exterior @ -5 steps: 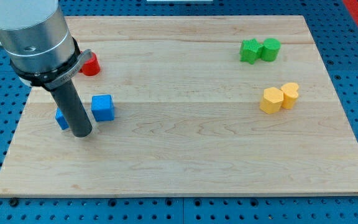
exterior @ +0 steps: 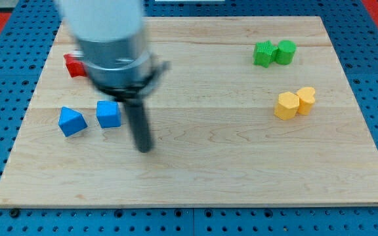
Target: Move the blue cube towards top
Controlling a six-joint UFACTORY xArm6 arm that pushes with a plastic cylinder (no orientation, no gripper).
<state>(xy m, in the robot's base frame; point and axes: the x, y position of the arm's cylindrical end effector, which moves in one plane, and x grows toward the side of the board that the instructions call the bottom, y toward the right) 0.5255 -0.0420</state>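
Camera view: the blue cube (exterior: 108, 114) sits on the left part of the wooden table (exterior: 202, 170), roughly midway between the view's top and bottom edges. My tip (exterior: 144, 149) rests on the bare wood below and to the right of the cube, near it but apart from it. There is no claw on this arm, only the dark rod, so nothing is open or closed and nothing is held.

The relation that matters is this: the cube lies up and to the left of my tip. To send the cube towards the view's top, I judge that the tip needs to stand directly beneath the cube's lower face; at present it is offset to the right, so a straight upward stroke would likely pass the cube on its right side or only clip its corner and turn it.

Just left of the cube, close but not touching, lies a blue wedge-like block (exterior: 71, 121), which a leftward sweep could disturb. A red block (exterior: 75, 65) lies above, near the table's upper left, partly hidden by the arm's blurred body. The green blocks (exterior: 274, 52) and yellow blocks (exterior: 294, 102) sit well apart at the view's right.
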